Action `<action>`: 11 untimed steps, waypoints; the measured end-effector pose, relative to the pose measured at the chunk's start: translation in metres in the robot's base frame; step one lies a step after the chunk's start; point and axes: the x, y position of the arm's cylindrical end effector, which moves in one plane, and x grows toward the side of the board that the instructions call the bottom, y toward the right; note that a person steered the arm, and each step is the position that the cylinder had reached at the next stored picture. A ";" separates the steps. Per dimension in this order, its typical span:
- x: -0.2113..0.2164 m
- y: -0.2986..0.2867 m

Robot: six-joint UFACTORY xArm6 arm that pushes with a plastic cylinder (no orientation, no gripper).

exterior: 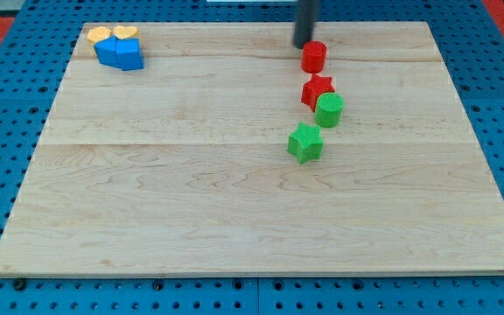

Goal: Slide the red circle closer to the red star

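Observation:
The red circle (314, 57) stands near the view's top, right of centre, on the wooden board (191, 192). The red star (316, 90) lies just below it with a small gap between them. My tip (304, 44) is at the circle's upper left, touching or nearly touching it. The rod rises out of the view's top.
A green circle (329, 110) touches the red star's lower right. A green star (305, 143) lies below that. At the view's top left sit a yellow block (101, 35), a yellow heart (126, 32) and two blue blocks (119, 53) in a cluster.

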 end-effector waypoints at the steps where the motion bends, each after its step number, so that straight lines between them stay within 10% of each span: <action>1: 0.005 -0.025; 3: -0.005 0.101; 7: 0.011 -0.054; 11: 0.048 -0.005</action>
